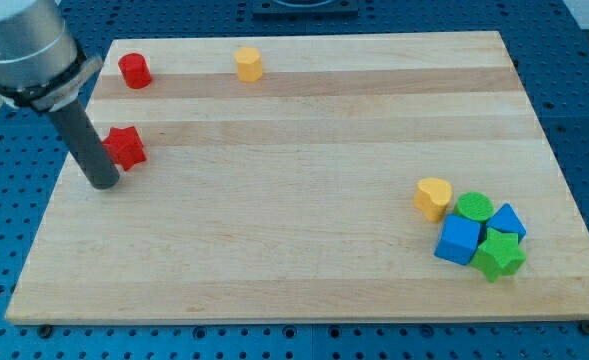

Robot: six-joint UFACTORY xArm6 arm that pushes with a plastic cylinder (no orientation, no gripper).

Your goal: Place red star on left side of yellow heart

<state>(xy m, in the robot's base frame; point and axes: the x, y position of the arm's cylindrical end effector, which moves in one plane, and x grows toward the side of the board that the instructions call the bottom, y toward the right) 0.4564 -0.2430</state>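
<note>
my tip (pixel 104 184) touches the red star (pixel 126 147) near the board's (pixel 274 250) left edge; no claw shows, so its state cannot be told. the yellow heart (pixel 433 197) sits near the bottom-right corner, well apart.

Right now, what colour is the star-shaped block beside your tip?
Red: the red star block, seen in the camera view.

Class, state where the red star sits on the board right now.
The red star lies near the view's left edge of the board, below the red cylinder, with my tip just left of it.
</note>
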